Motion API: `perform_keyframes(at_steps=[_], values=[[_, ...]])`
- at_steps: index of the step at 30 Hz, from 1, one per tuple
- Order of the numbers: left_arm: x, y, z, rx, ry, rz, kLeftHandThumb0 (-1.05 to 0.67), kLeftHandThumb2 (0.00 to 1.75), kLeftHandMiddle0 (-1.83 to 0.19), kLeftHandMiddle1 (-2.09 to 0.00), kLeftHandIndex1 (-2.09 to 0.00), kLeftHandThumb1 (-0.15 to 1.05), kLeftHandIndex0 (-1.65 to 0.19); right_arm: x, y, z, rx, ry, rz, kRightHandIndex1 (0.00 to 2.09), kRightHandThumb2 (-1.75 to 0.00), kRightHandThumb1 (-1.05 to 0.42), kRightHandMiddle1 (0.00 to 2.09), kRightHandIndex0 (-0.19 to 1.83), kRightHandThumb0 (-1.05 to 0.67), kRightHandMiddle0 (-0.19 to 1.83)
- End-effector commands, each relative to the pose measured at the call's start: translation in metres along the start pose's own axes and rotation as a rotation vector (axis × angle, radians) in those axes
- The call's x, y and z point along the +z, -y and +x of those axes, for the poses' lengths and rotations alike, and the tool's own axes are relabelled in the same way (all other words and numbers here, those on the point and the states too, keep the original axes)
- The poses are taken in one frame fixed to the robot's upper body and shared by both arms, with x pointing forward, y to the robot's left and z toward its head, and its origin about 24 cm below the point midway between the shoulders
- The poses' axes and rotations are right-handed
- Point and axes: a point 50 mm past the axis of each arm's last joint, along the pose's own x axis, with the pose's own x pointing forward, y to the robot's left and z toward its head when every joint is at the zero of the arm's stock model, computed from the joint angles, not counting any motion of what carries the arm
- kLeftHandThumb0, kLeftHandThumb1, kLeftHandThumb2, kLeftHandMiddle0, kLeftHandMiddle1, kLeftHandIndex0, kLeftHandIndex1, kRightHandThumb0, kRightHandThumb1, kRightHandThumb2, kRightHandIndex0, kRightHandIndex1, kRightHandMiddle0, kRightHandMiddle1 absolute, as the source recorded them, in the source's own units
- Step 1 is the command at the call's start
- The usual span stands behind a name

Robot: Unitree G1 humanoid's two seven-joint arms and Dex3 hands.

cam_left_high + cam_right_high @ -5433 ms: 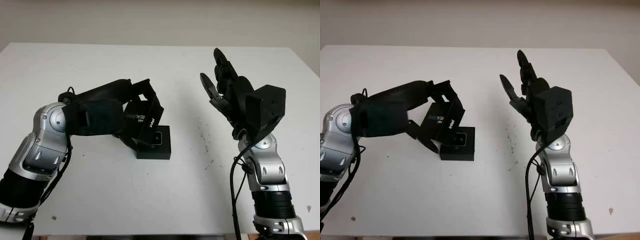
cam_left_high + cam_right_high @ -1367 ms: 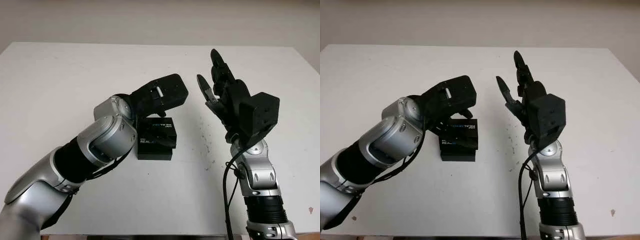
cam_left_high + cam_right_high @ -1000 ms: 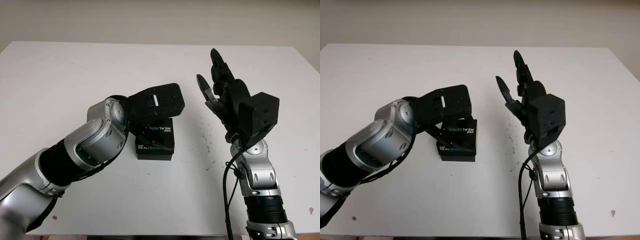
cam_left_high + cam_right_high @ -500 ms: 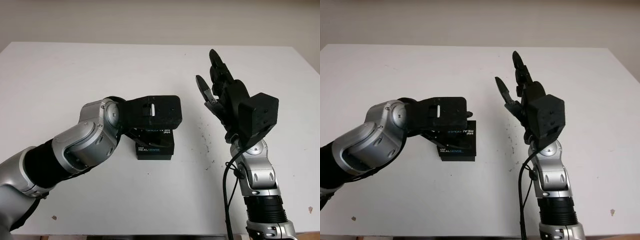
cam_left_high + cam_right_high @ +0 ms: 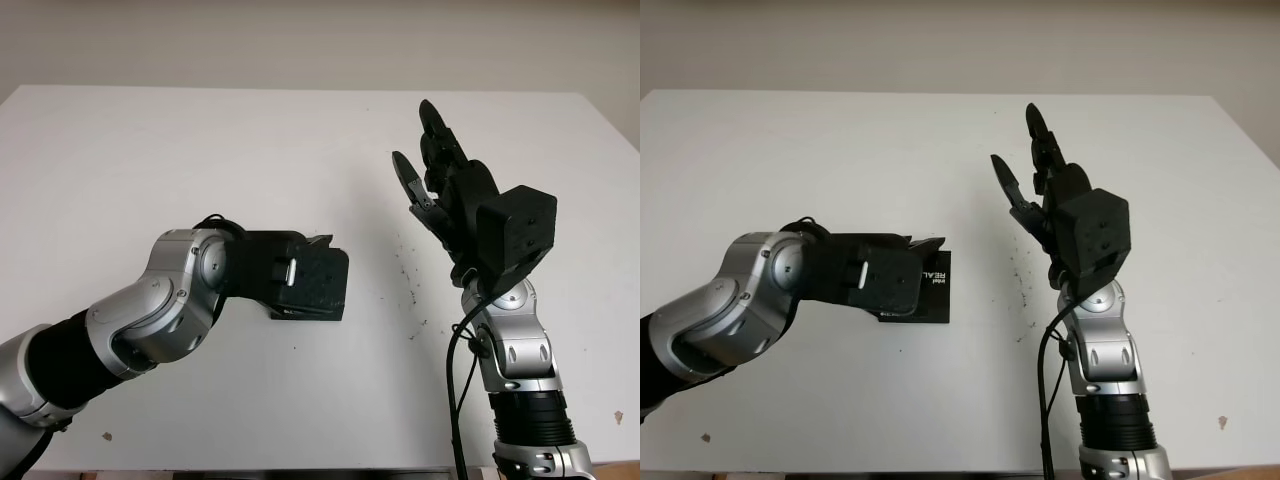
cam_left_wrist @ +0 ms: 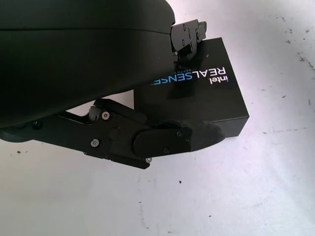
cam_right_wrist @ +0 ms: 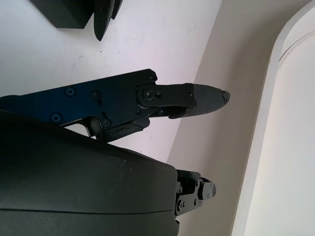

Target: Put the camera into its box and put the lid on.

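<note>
You are looking at the flat black rectangular cardboard box with its printed lid [image 6: 202,93] lying closed on the white counter [image 5: 200,140], a little toward seven o'clock from the counter's middle. The lid is sitting square on the base, white lettering facing up, so by my reading the closing step is done or nearly so. The camera itself is out of sight, presumably inside.

From the head views, the box's long axis is running roughly three to nine o'clock, and its three o'clock end is poking out past the left robot hand [image 5: 300,280]. That robot hand is covering the box from the nine o'clock side, palm over the lid. In the left wrist view one black finger [image 6: 172,140] is lying along the box's side wall, touching or just beside it, and another fingertip [image 6: 189,33] is sitting at the opposite edge of the lid. You cannot tell whether it is gripping or merely bracketing.

The right robot hand [image 5: 445,190] is raised well apart at about two o'clock from the box, open and holding nothing. The left robot hand is far nearer, so any last press on the lid falls to it.
</note>
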Motion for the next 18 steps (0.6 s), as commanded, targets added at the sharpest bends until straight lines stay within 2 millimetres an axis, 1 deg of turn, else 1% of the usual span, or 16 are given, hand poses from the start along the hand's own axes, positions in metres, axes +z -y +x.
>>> perform_keyframes(at_steps=[1, 5, 11, 13, 16, 18], values=[[-0.009, 0.005, 0.000, 0.016, -0.012, 0.006, -0.62, 0.47, 0.19, 0.00, 0.00, 1.05, 0.19, 0.004, 0.004, 0.001, -0.002, 0.023, -0.013, 0.06, -0.33, -1.05, 0.05, -0.04, -0.60, 0.03], [-0.022, 0.007, 0.001, 0.087, -0.024, 0.083, -0.64, 0.50, 0.19, 0.00, 0.00, 1.05, 0.19, 0.004, 0.004, 0.001, -0.010, 0.021, -0.022, 0.07, -0.32, -1.05, 0.06, -0.02, -0.60, 0.05], [-0.038, -0.001, 0.003, 0.151, -0.060, 0.090, -0.66, 0.55, 0.19, 0.00, 0.00, 1.05, 0.19, 0.004, 0.005, 0.001, -0.002, 0.021, -0.029, 0.06, -0.33, -1.05, 0.06, -0.02, -0.59, 0.04], [-0.042, -0.005, 0.002, 0.184, -0.053, 0.041, -0.67, 0.57, 0.19, 0.00, 0.00, 1.05, 0.19, 0.004, 0.006, 0.001, -0.003, 0.021, -0.031, 0.07, -0.33, -1.05, 0.06, -0.01, -0.59, 0.05], [-0.046, -0.019, -0.007, 0.260, -0.006, -0.093, -0.70, 0.56, 0.19, 0.00, 0.00, 1.05, 0.19, 0.004, 0.006, 0.002, 0.004, 0.020, -0.028, 0.06, -0.32, -1.05, 0.06, -0.02, -0.59, 0.05], [-0.048, -0.026, -0.013, 0.325, 0.053, -0.216, -0.69, 0.50, 0.19, 0.00, 0.00, 1.05, 0.19, 0.004, 0.005, 0.003, 0.010, 0.015, -0.014, 0.05, -0.32, -1.05, 0.05, -0.03, -0.59, 0.04]])
